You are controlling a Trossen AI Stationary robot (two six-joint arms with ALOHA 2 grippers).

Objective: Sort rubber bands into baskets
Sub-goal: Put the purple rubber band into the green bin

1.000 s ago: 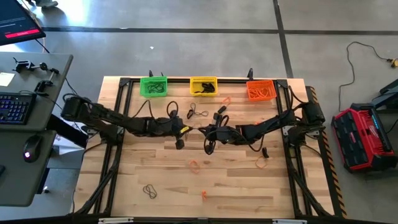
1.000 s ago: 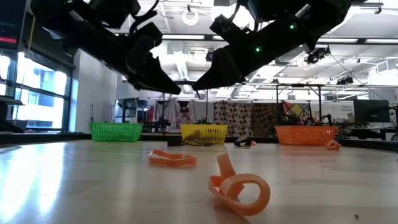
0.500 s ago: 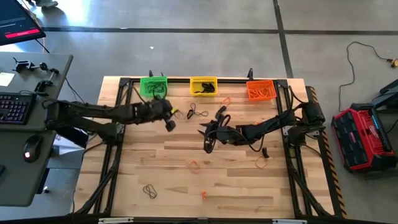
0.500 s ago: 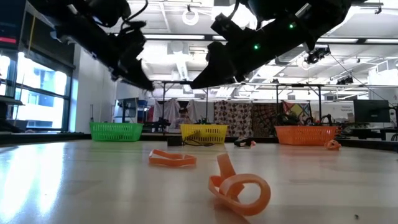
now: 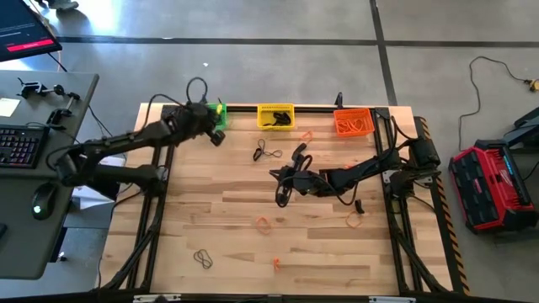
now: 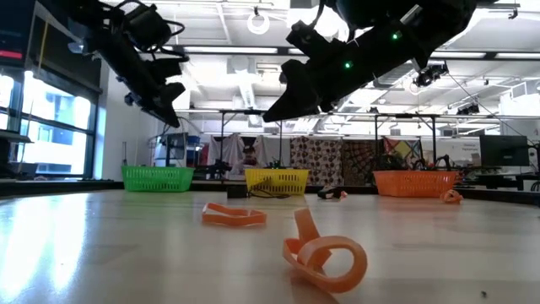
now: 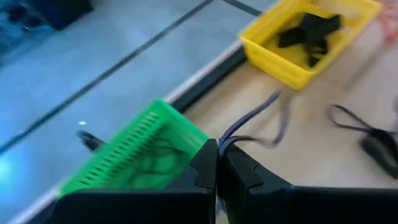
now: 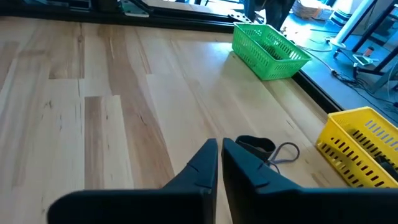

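Left wrist view showed the left gripper (image 7: 216, 163) with its fingers (image 7: 202, 167) pressed together on a thin dark rubber band (image 7: 249, 121), whose loop trailed ahead of the fingertips. Just beyond and beside those tips sat the green basket (image 7: 134, 158), dark bands already lying inside it, while the yellow basket (image 7: 308, 40) stood farther ahead, holding black bands of its own.

From the high view, the left gripper (image 5: 216, 135) hung over the green basket (image 5: 221, 111), covering much of its opening. The right gripper (image 5: 280, 183) waited above mid-tabletop (image 5: 210, 210), its fingers (image 8: 205, 163) close together and apparently empty, with a loose dark band (image 8: 264, 148) lying on the wood just past its tips.

Orange bands (image 6: 325, 249) remained scattered on the tabletop, and the orange basket (image 5: 353, 123) stood at the far right of the row.

Done well, the drop would call for carrying the fingertips fully over the green basket's opening before parting them, low enough that the floppy loop falls inside rather than draping across the rim.
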